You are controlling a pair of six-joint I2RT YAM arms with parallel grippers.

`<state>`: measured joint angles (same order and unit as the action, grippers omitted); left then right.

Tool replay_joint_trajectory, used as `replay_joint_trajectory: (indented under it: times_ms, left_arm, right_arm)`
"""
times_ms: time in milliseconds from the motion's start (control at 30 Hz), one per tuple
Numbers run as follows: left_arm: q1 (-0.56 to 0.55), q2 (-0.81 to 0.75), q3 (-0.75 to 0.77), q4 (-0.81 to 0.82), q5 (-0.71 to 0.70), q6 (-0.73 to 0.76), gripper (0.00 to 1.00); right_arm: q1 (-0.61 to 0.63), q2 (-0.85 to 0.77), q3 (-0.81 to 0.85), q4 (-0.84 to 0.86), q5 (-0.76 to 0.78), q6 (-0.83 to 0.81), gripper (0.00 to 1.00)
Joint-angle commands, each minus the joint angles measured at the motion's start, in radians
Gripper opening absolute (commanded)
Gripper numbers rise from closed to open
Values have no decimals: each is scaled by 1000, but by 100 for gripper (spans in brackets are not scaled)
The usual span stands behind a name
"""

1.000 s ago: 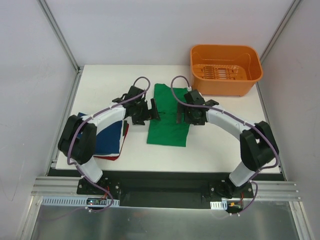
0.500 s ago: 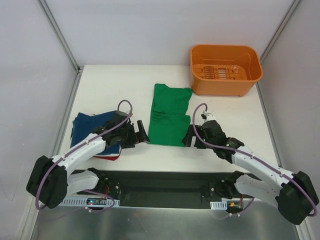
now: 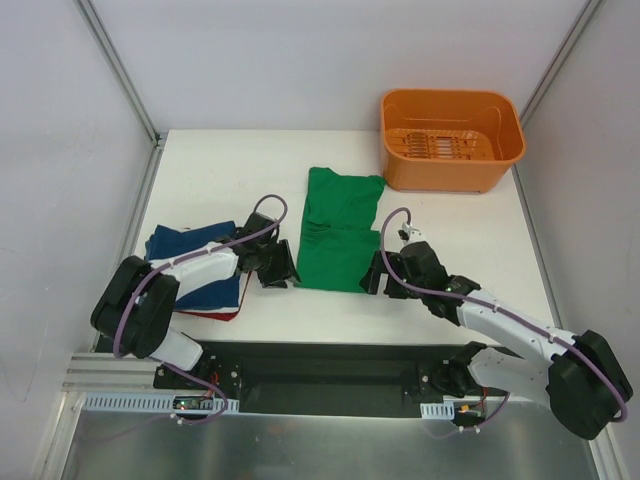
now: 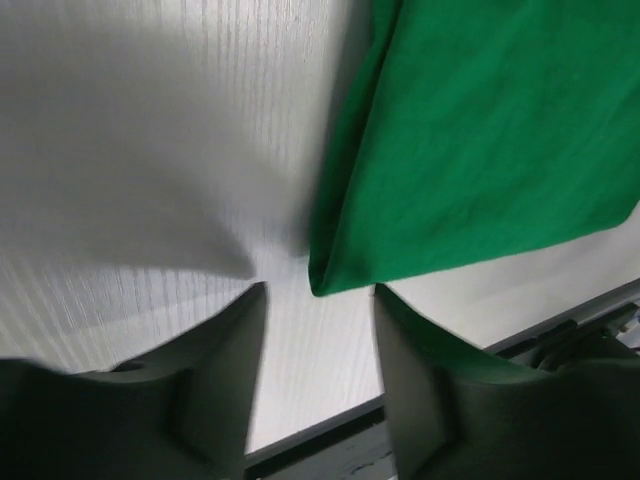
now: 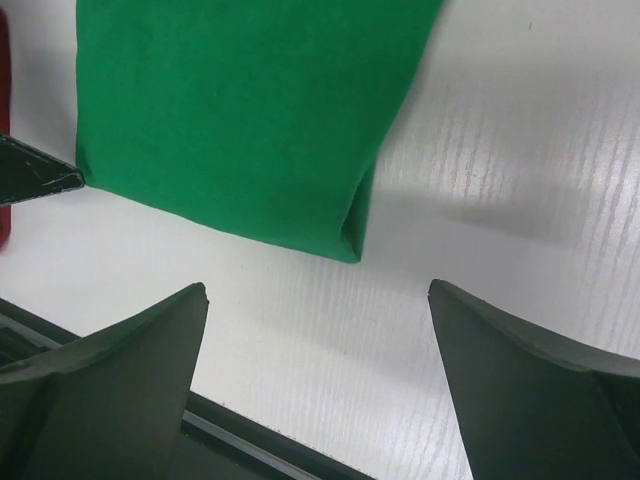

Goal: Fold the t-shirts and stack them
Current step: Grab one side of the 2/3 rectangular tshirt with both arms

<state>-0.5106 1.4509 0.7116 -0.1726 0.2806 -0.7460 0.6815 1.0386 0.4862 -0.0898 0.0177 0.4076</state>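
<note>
Green t-shirt (image 3: 340,235) lies mid-table as a long strip; cross-fold and stacking onto the navy t-shirt (image 3: 212,290) at left remain. Left gripper (image 4: 318,290), jaws half apart, meets one near corner, apparently not pinching; right gripper (image 5: 318,288) gapes wide by the other.

Top view: you look down from above and behind arm bases, whole table (image 3: 200,170) in frame. Left wrist view: close, low, past own fingers (image 4: 215,380) onto near-left corner of green t-shirt (image 4: 480,150). Right wrist view: equally close, near-right corner. All three share shirt's near edge.
</note>
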Motion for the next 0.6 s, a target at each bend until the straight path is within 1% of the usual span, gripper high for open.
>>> replay_joint_trajectory:
  times_ms: [0,67,100,133,233,300,400,433,500,567]
  left_arm:
    - [-3,75,61,33,15,10,33]
    - [-5,106,63,38,32,11,21]
    - [-5,111,60,41,41,11,8]
    - [-5,115,54,48,45,10,1]
    - [-5,114,40,53,45,5,0]
    - [-5,108,37,58,43,5,0]
    - [-6,94,29,65,42,5,0]
    - [-6,82,26,67,40,5,0]
    - [-6,77,15,73,31,0,0]
    - [-6,69,11,78,31,0,0]
  right_arm:
    - [1,26,-1,45,1,10,97]
    - [3,43,-3,48,1,10,97]
    - [3,52,-3,48,1,10,97]
    - [3,58,-3,53,2,8,97]
    - [0,98,9,53,-5,-3,99]
    - [-2,133,20,55,-9,-13,97]
    - [-2,192,52,56,-67,-35,90]
    - [-2,210,69,58,-77,-44,85]
    - [-2,265,83,59,-96,-50,79]
    - [-2,316,100,67,-102,-59,68]
